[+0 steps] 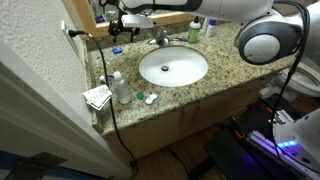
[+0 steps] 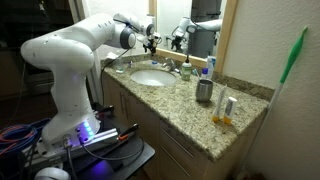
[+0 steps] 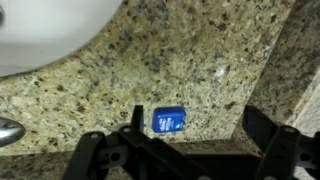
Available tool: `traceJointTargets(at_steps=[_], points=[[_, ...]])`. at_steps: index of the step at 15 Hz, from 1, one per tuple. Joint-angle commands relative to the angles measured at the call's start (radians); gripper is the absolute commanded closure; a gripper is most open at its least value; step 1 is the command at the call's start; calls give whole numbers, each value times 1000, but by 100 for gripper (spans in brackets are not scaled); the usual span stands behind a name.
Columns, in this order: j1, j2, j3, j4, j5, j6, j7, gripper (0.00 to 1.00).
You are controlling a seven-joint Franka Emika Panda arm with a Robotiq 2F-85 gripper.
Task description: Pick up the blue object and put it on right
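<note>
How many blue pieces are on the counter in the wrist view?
1. The blue piece lies on the granite counter, near the white sink, close to the open claw. Others may lie outside this view.

Warm, even indoor light; the white sink [image 1: 173, 67] glares slightly, the wrist view is soft and blurred, lower edges lie dim
</note>
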Motion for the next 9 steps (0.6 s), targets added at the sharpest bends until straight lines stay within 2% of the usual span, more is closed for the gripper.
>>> traceJointTargets(at_steps=[1,5,6,9], points=[[30,38,-70,89,-29,-165,57,0],[59,70,-116,161,-57,-180,124,0],[60,17,-118,60,-68,-110,135,0],[61,43,-124,72,-80,18,148,0]])
